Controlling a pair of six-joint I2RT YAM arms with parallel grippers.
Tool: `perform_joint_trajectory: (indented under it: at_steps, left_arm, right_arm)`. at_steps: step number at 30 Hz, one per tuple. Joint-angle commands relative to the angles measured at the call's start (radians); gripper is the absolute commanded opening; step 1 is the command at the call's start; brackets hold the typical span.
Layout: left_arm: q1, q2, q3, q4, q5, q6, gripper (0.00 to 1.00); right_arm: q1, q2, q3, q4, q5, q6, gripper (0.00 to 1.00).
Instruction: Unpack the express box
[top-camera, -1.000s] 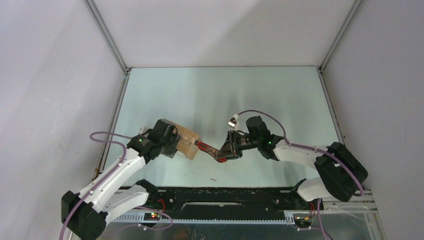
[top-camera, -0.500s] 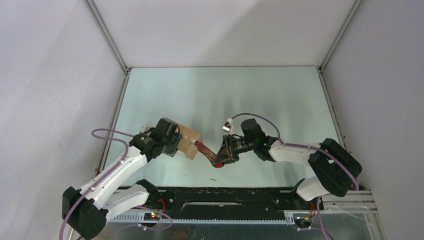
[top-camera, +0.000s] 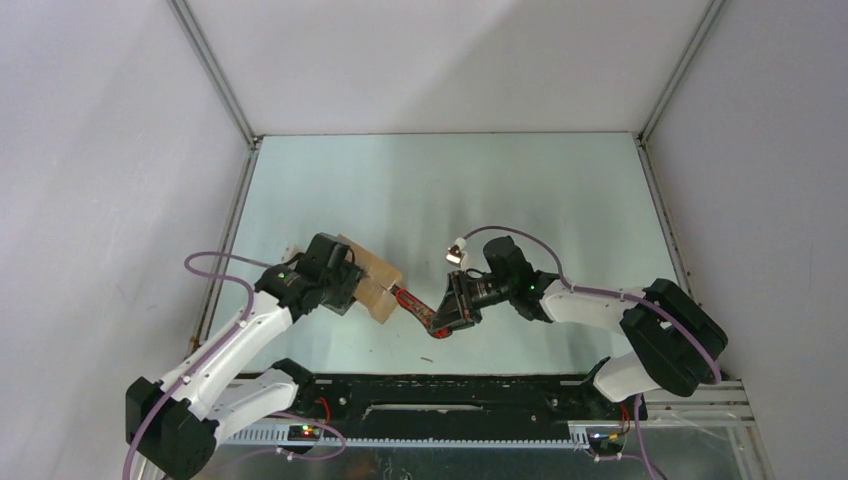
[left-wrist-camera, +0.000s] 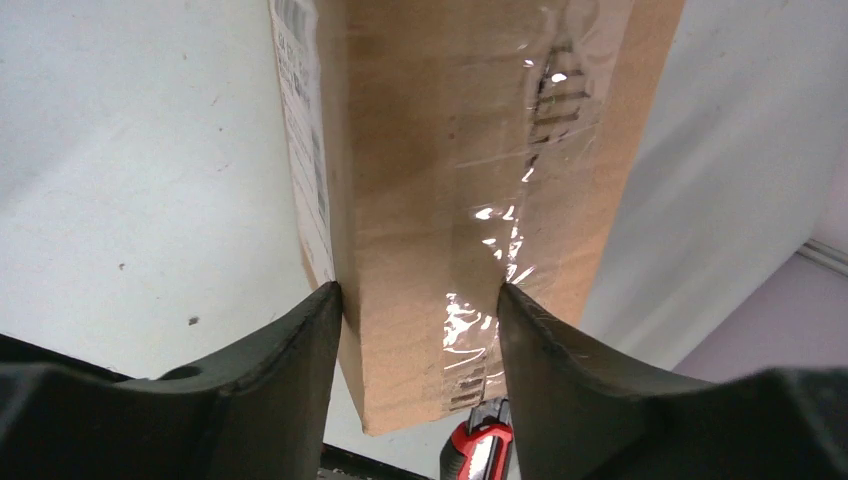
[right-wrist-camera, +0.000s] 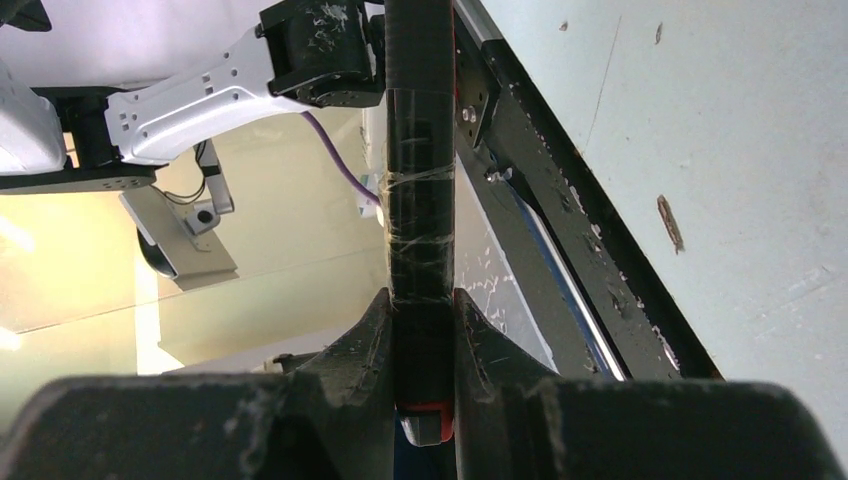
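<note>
**A:** What sort of place is this?

**B:** A robotics lab. It looks like a closed test cell.

**A:** What shows that?

**B:** Plain white panels (top-camera: 440, 60) set in aluminium struts (top-camera: 215, 75) wall in a pale green tabletop (top-camera: 450, 190). A white left arm (top-camera: 235, 345) and right arm (top-camera: 600, 300) are bolted to a black rail (top-camera: 450, 395) at the near edge. Purple cables (top-camera: 205, 256) loop off them, and small status lights (top-camera: 305, 432) glow on the base.

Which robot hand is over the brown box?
The left gripper: it is open over the express box. The right gripper holds the slim red-and-black utility knife instead.
</note>
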Motion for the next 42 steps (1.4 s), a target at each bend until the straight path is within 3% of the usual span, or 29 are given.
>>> perform_joint_trajectory:
  at_steps: [1, 5, 17, 33, 42]
  left_arm:
    - [0.007, -0.029, 0.041, 0.066, 0.012, 0.057, 0.66]
    - [0.007, -0.026, 0.063, 0.021, 0.019, 0.066, 0.76]
    - [0.009, 0.153, 0.196, -0.240, -0.035, 0.081, 0.71]
    - [0.026, 0.113, 0.134, -0.139, -0.049, 0.059, 0.76]
    - [-0.013, 0.132, 0.120, -0.049, 0.003, 0.029, 0.78]
  right_arm:
    - [-0.002, -0.020, 0.021, -0.041, -0.073, -0.016, 0.00]
    - [-0.004, -0.015, 0.021, -0.034, -0.071, -0.011, 0.00]
    - [-0.003, 0.014, 0.021, 0.044, -0.096, 0.027, 0.00]
    - [-0.045, 0.006, -0.002, 0.040, -0.180, 0.019, 0.00]
    - [0.001, 0.117, -0.001, 0.325, -0.190, 0.198, 0.00]
